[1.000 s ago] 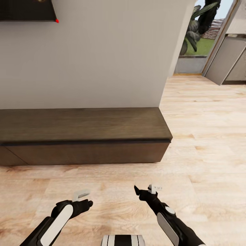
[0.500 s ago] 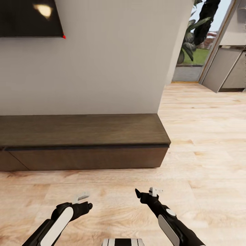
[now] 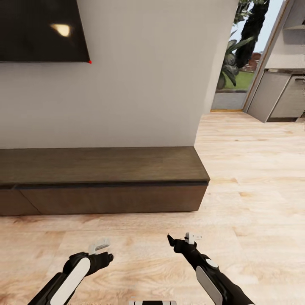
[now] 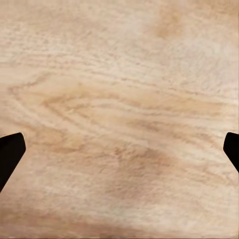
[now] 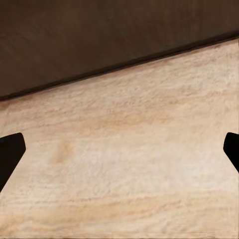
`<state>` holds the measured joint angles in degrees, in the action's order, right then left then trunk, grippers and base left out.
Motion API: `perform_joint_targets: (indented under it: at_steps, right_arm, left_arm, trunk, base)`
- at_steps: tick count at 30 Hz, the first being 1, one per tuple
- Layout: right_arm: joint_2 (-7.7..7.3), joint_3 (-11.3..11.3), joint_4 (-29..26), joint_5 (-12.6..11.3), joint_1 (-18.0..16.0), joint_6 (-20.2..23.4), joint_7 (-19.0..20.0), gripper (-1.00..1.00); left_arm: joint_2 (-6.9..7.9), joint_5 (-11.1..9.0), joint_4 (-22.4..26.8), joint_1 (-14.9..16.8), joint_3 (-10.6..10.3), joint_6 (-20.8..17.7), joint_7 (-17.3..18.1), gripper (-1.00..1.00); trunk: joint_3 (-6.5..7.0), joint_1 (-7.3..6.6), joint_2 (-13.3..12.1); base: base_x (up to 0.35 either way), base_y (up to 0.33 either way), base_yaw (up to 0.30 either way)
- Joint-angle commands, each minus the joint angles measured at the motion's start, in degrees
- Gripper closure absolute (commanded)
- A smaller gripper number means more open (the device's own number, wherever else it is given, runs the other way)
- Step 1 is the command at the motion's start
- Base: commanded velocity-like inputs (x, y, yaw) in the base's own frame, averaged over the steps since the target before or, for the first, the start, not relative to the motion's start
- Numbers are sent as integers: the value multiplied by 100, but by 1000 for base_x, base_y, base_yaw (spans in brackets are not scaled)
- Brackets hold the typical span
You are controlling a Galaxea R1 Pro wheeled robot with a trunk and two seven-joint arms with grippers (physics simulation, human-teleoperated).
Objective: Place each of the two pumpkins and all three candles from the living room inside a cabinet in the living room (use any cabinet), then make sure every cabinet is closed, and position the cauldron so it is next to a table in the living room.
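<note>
Head view: one cabinet [image 3: 101, 178], long, low, dark wood, sat ahead of both grippers, well apart across the floor [image 3: 254, 190]. Left gripper [image 3: 101, 250] & right gripper [image 3: 183, 239] were both spread wide, nothing held. Cabinet fronts were flat, handleless, prob. stiff & smooth, so grab an edge or the top seam. Pumpkins, candles: 0 seen.

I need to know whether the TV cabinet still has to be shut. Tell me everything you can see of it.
The cabinet is a long, low unit of dark-brown wood grain, standing on the pale wood floor against the white wall, below the black screen. Its flat top is bare. The fronts are plain and handleless, flush under a dark lip, so it looks closed; a slanted seam shows near its left end. Nothing touches it; both grippers hang short of it.
</note>
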<state>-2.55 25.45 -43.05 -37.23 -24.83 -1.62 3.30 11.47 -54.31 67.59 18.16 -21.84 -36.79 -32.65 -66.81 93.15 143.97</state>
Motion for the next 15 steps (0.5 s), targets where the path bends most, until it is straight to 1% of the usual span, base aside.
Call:
perform_joint_targets:
  at_steps: [1, 4, 10, 12, 15]
  right_arm:
    - [-4, 20, 2, -59, -4, 66, 4, -100]
    - [-1, 14, 2, -62, -4, 271, 4, -100]
    - [0, 12, 1, -57, -4, 355, 4, -100]
    - [0, 12, 4, -57, -4, 361, 4, -100]
    - [-1, 12, 5, -56, -4, 359, 5, -100]
  left_arm:
    - [5, -58, -3, 4, -15, 9, -58, -100]
    - [5, -54, -14, 4, -14, 13, -57, -100]
    - [0, -53, -33, 4, -15, 14, -59, -100]
    - [-4, -48, -36, 4, -23, 14, -63, -100]
    - [-11, -45, -41, 4, -39, 18, -65, -100]
  trunk:
    - [11, -6, 1]
    - [53, -14, -3]
    - [132, -30, -11]
    - [158, -35, -14]
    - [197, -43, -18]
  base:
    - [-282, 118, 0]
    - [-295, 125, 0]
    - [-302, 128, 0]
    - [-189, 78, 0]
    - [-58, 24, 0]
